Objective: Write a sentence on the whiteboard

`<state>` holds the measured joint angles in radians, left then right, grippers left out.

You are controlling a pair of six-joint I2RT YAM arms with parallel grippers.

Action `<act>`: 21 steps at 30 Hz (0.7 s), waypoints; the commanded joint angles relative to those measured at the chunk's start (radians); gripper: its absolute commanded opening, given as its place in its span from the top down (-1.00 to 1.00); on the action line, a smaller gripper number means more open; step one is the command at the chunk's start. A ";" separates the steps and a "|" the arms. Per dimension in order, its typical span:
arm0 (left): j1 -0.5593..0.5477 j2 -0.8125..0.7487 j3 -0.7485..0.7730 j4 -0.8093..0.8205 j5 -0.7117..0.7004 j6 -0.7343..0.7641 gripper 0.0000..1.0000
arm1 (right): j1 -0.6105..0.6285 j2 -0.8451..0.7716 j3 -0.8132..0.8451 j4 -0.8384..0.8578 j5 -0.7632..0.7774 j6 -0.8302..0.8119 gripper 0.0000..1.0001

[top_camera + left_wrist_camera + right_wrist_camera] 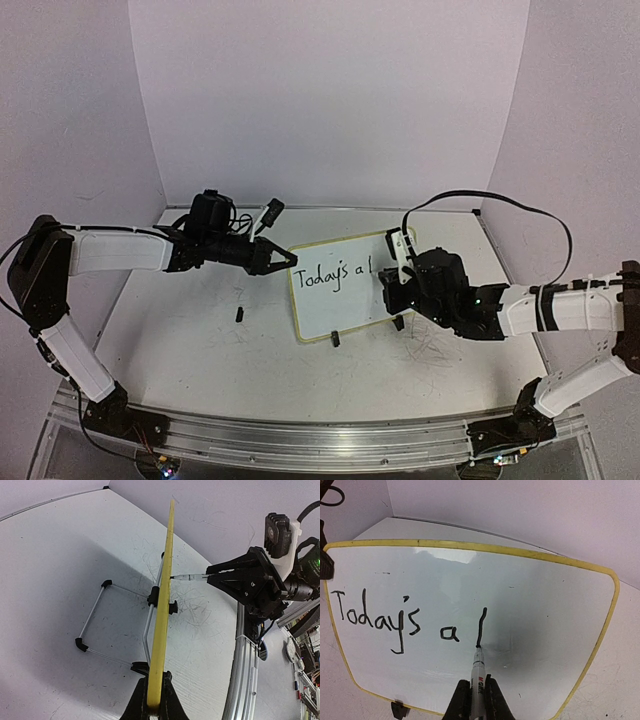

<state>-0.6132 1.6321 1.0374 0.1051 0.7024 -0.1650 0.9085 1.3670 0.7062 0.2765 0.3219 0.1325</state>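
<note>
Nearest the right wrist camera, the right gripper (476,692) is pressed together on a marker (478,672) whose tip touches the whiteboard (545,625) at the foot of a fresh upright stroke. The sentence (395,622) so far reads "Today's a" plus that stroke, so we judge the step in hand to be the bowl of a "b". To do it well we would press only lightly, curve out from the stroke's foot, match the height of the "a", and hold the baseline level, since much bare board remains to the right. The left gripper (154,700) pinches the board's yellow rim at its left side, which should brace it against the marker's push. The board stands tilted on a wire stand (95,625) mid-table (45,580), between the two grippers. From the left wrist the board is edge-on, so its face is hidden. The right wrist view cuts off the board's lower edge and the marker's rear. From above, the right gripper is just right of the newest stroke.
</note>
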 commanded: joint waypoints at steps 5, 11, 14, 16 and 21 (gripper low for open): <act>0.007 -0.045 0.013 0.035 -0.058 0.038 1.00 | -0.003 -0.022 0.002 0.025 0.016 0.007 1.00; 0.007 -0.046 0.012 0.035 -0.058 0.038 1.00 | -0.004 -0.026 0.007 0.072 0.027 -0.001 1.00; 0.007 -0.046 0.013 0.034 -0.058 0.038 1.00 | -0.003 -0.020 0.014 0.076 0.043 -0.005 1.00; 0.007 -0.047 0.011 0.035 -0.057 0.037 1.00 | -0.005 -0.019 0.016 0.078 0.055 -0.005 1.00; 0.007 -0.047 0.011 0.035 -0.056 0.038 1.00 | -0.005 -0.024 0.009 0.078 0.088 0.003 1.00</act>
<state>-0.6136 1.6318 1.0374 0.1055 0.7029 -0.1642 0.9085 1.3659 0.7063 0.3101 0.3515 0.1318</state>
